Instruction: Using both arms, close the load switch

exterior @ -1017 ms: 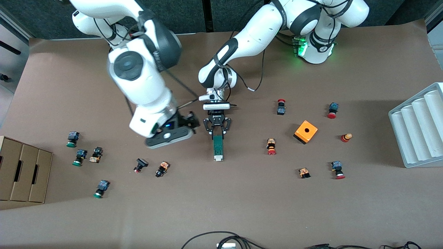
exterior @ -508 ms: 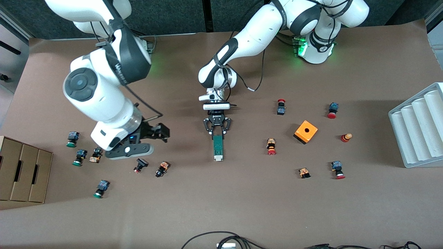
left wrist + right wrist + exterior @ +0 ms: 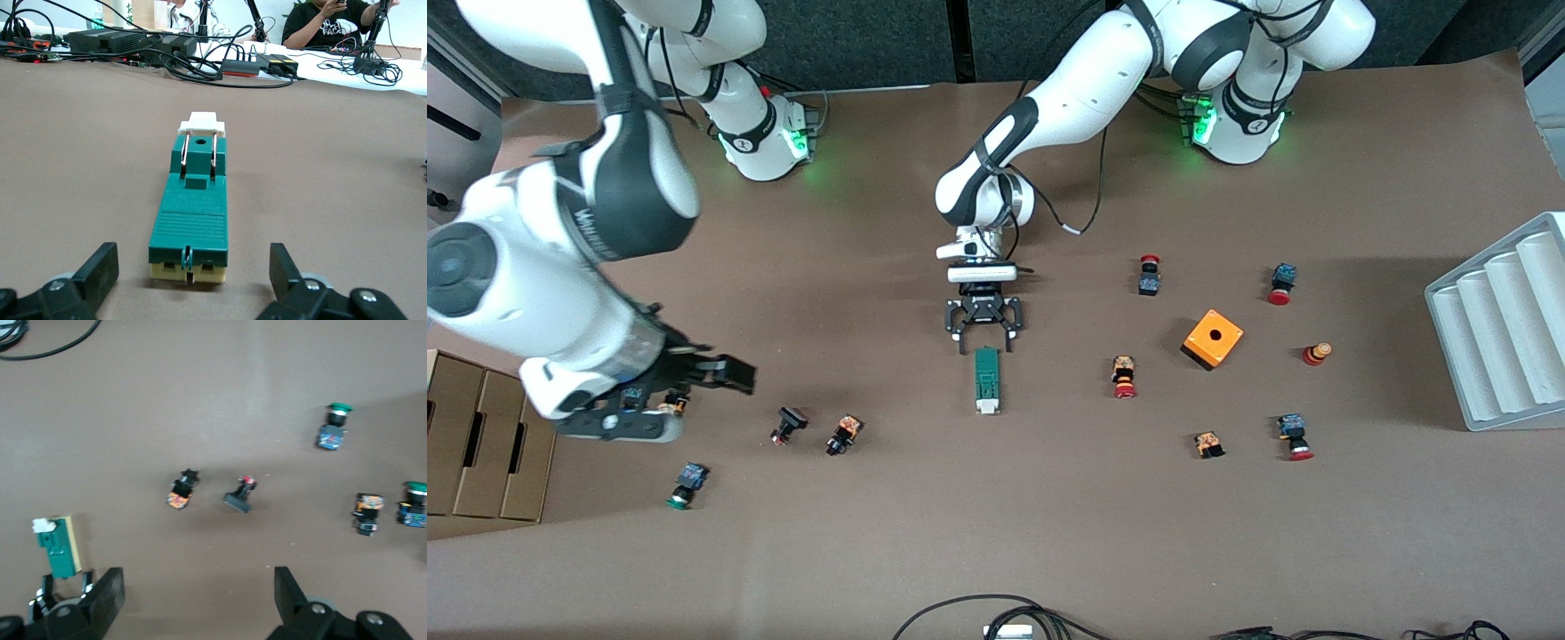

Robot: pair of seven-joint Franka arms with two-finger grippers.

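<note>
The load switch [image 3: 986, 378] lies flat mid-table, a narrow green block whose white end [image 3: 986, 407] points toward the front camera. My left gripper [image 3: 984, 340] sits low at the switch's other end, open. In the left wrist view its fingers [image 3: 100, 267] stand apart on either side of the load switch [image 3: 193, 213] without touching it. My right gripper [image 3: 725, 373] hangs open and empty over the buttons toward the right arm's end of the table. The right wrist view shows the right gripper [image 3: 199, 588] over bare table, with the load switch [image 3: 57, 547] off to one side.
Several small push buttons are scattered about, such as one [image 3: 843, 434] near the switch and one [image 3: 1123, 376] toward the left arm's end. An orange box [image 3: 1213, 339] with a hole, a grey ribbed tray [image 3: 1503, 329] and a cardboard box [image 3: 480, 444] sit nearby. Cables [image 3: 996, 615] lie at the front edge.
My left gripper has opened, let go of the switch's end and drawn back slightly. My right arm has swung away from the switch toward its own end of the table.
</note>
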